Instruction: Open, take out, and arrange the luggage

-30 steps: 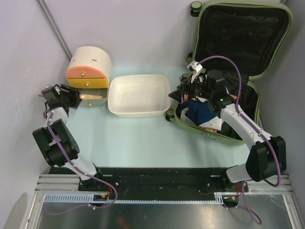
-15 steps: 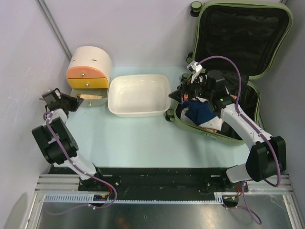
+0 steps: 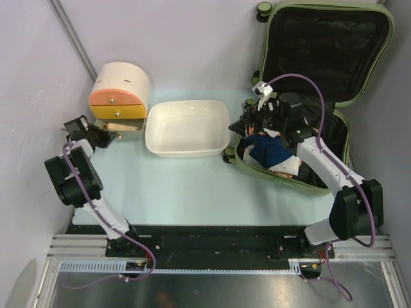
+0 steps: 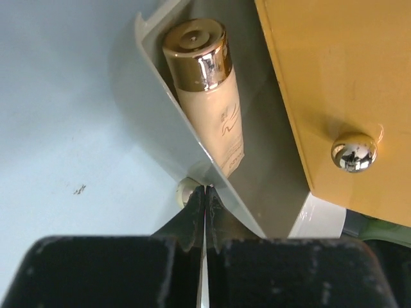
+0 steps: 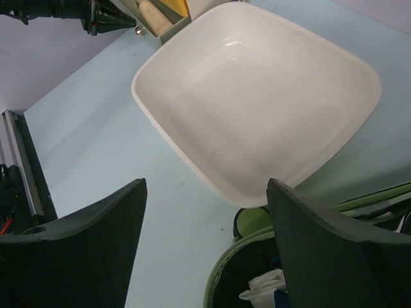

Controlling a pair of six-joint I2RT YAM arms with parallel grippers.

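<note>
The olive-green luggage (image 3: 334, 138) lies open at the right, its black-lined lid (image 3: 327, 51) leaning on the back wall. A blue cloth (image 3: 270, 151) and white items (image 3: 290, 168) lie in its base. My right gripper (image 3: 253, 122) hangs open and empty over the luggage's left rim (image 5: 221, 282), facing the white tub. My left gripper (image 3: 108, 136) is shut at the far left. Its tips (image 4: 205, 189) touch the front edge of the pulled-out lower drawer (image 4: 173, 122), beside a small knob (image 4: 185, 190).
A round cream drawer box (image 3: 121, 80) with an orange front stands at the back left. A cream bottle (image 4: 209, 96) with a gold cap lies in its lower drawer. The empty white tub (image 3: 187, 128) sits between the box and the luggage. Walls close in on both sides.
My left gripper has gone from open to shut and has swung its tips in to the lower drawer's front. The right arm has hardly moved.
</note>
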